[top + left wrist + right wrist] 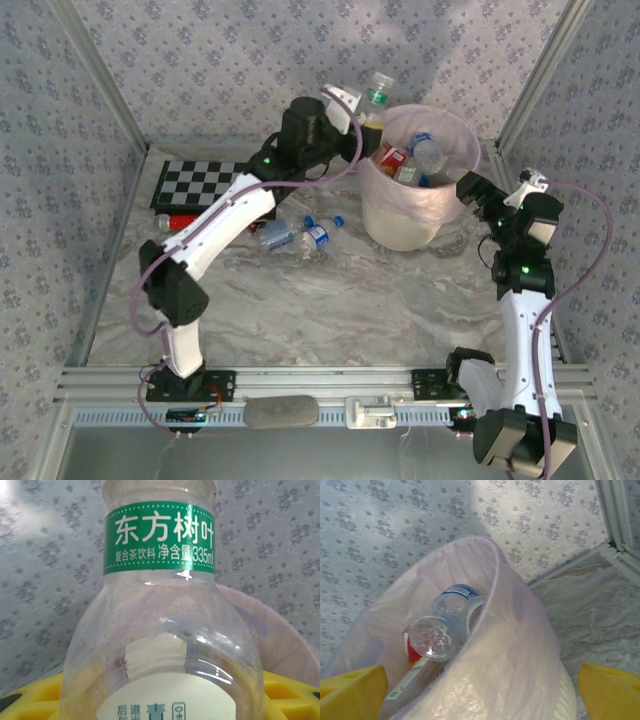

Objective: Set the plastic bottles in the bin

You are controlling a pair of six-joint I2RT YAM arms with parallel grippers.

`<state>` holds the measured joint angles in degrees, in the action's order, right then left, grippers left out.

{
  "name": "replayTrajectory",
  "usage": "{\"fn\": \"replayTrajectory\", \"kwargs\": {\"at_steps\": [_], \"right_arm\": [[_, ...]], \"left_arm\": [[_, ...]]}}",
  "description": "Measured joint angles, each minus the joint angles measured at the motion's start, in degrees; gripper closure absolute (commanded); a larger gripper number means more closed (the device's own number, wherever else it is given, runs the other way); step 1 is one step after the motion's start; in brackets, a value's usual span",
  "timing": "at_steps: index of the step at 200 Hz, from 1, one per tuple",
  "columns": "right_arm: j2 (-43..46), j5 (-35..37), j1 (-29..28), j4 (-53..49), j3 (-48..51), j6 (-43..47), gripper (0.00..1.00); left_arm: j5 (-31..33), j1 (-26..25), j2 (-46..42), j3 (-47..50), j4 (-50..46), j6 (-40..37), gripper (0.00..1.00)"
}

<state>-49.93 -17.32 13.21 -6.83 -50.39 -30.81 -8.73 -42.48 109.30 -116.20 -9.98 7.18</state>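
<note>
The green-labelled bottle (159, 630) is hanging over the bin (440, 205) at its far-left rim, the left gripper (360, 112) pinching it there so a release should be dropping it among the bottles inside (440, 630). The right gripper (480, 695) is hovering at the right rim, jaws spread, empty. Two loose bottles (305, 235) are lying on the table (330, 300); the held bottle's base is being cut off in the left wrist view

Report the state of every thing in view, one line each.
bin, upright, bag-lined, bottles inside.
green-labelled bottle, gripped, raised at the bin's rim, not yet in.
left gripper, shut on the green-labelled bottle.
right gripper, open, empty.
bottles on the table, lying down.
</note>
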Motion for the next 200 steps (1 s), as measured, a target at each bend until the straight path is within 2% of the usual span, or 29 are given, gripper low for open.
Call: {"fn": "replayTrajectory", "kwargs": {"at_steps": [45, 62, 96, 106, 127, 156, 200], "right_arm": [[0.0, -4.1, 1.1, 1.8, 0.0, -1.6, 0.01], [0.0, -4.9, 1.4, 2.1, 0.0, -1.9, 0.01], [0.0, -5.9, 1.6, 2.6, 0.0, -2.4, 0.01], [0.0, -6.1, 1.7, 2.8, 0.1, -2.5, 0.01], [-0.2, -6.1, 1.7, 2.9, 0.1, -2.7, 0.01], [-1.0, -6.6, 1.7, 3.4, 0.1, -3.0, 0.01], [-1.2, -8.5, 1.7, 4.2, 0.1, -3.1, 0.01]], "left_arm": [[-7.4, -0.4, 22.4, -36.4, -16.2, 0.4, 0.48], [-8.7, -0.8, 28.3, -45.1, -20.7, 0.8, 0.47], [-9.8, -1.4, 30.2, -44.5, -24.8, 1.5, 0.44], [-9.8, -1.5, 30.2, -43.8, -25.2, 1.5, 0.37], [-9.9, -1.6, 30.3, -43.3, -25.4, 1.7, 0.16], [-9.9, -1.9, 30.2, -43.3, -24.4, 1.4, 0.01], [-9.6, -2.2, 29.6, -43.3, -25.3, 1.2, 0.0]]}}
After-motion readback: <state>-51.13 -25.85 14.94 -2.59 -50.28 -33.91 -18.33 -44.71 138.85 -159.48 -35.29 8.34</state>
